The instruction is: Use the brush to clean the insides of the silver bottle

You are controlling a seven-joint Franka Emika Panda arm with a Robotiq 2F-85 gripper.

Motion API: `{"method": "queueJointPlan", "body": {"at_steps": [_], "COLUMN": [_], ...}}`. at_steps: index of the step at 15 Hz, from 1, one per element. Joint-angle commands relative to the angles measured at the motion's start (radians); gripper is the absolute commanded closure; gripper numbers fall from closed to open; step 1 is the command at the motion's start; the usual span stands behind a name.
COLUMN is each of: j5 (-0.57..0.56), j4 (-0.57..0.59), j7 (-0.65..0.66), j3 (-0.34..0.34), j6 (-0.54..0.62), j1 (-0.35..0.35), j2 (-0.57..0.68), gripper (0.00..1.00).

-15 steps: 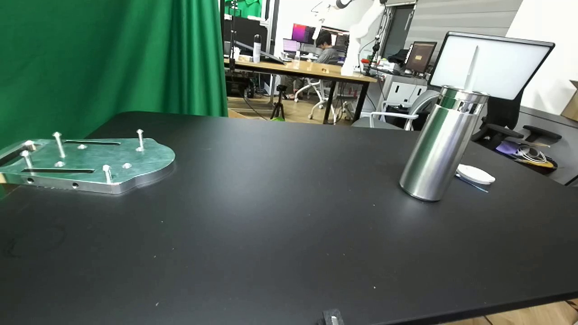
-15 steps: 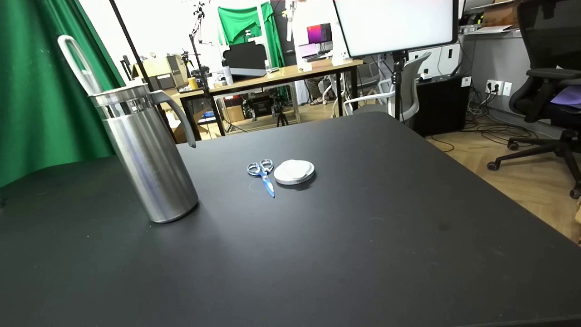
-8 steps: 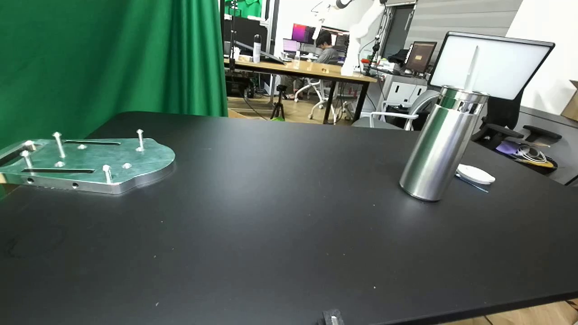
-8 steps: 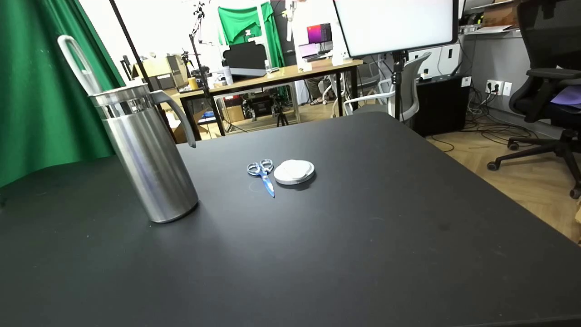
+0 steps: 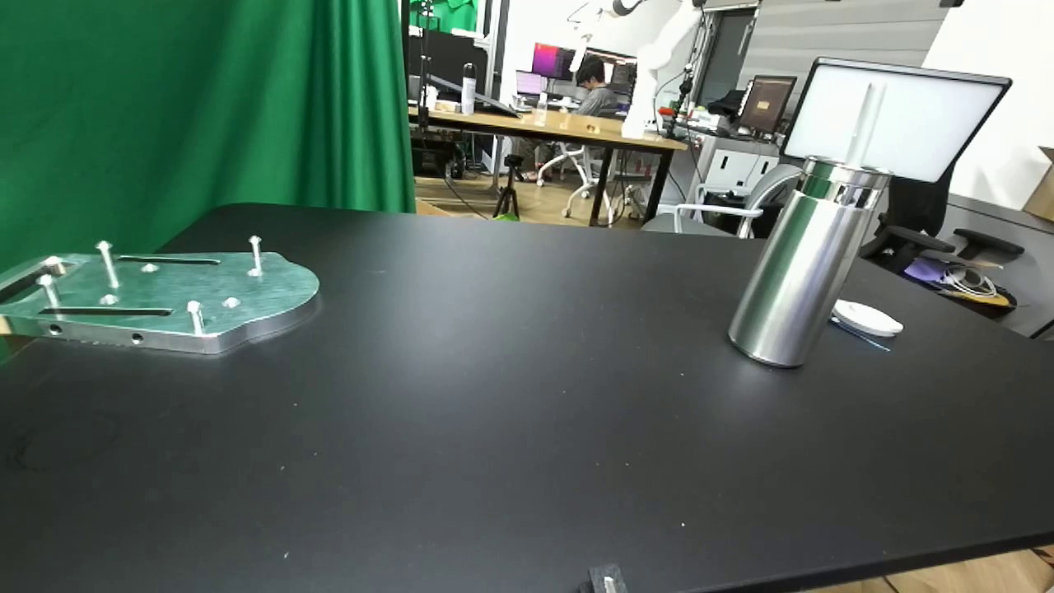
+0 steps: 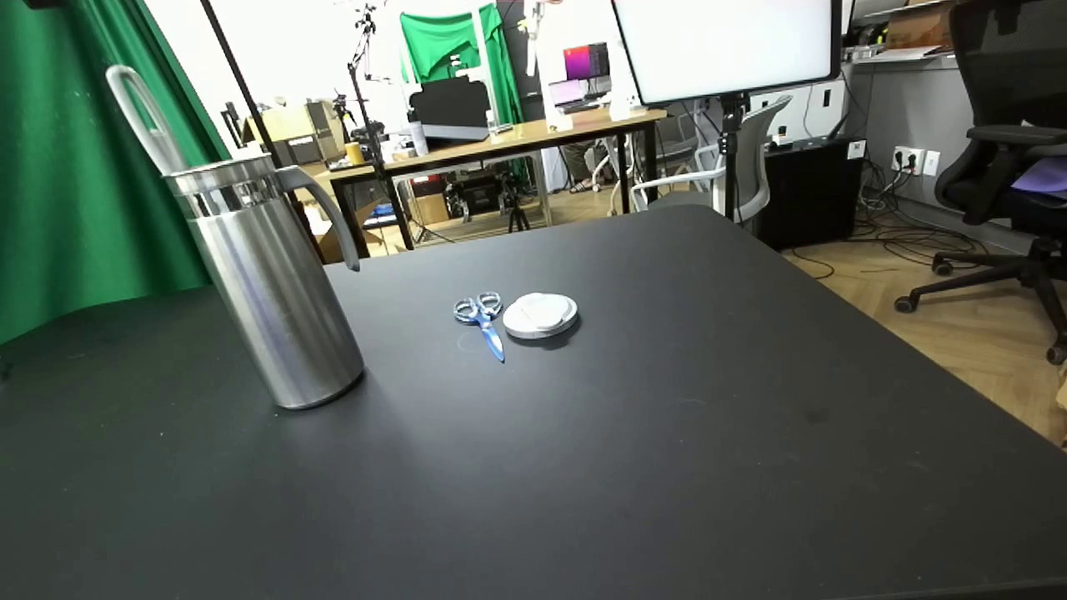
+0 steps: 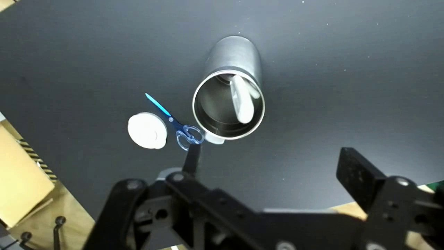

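The silver bottle point(image 5: 803, 276) stands upright and open-topped on the black table; it shows in both exterior views point(image 6: 279, 300) and in the wrist view point(image 7: 234, 52). A grey handle point(image 6: 327, 212) is on its side. The brush point(image 6: 148, 125) stands in the bottle, its white looped handle sticking out of the mouth and leaning on the rim point(image 7: 242, 100); its lower end is hidden inside. My gripper point(image 7: 272, 156) is open and empty, above and apart from the bottle and brush. Only small dark tips of it show at the top edge of both exterior views.
Blue scissors point(image 6: 482, 321) and a white round lid point(image 6: 540, 317) lie near the bottle. A green-grey metal plate with upright pegs point(image 5: 165, 288) lies at the table's far end. A bright light panel point(image 5: 922, 115) stands behind the table.
The dark tips of my gripper have come into the top edge of both exterior views. The bottle, brush, scissors and lid have not moved.
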Motion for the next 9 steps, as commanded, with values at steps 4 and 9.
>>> {"method": "queueJointPlan", "body": {"at_steps": [4, 9], "j5": [0.012, 0.025], "j4": [0.011, -0.016], "j7": [0.162, 0.239], "j3": [-0.033, -0.035], "j6": [-0.006, -0.001], "j1": [-0.019, -0.008], "j2": [0.086, 0.124], "gripper": [0.00, 0.00]}}
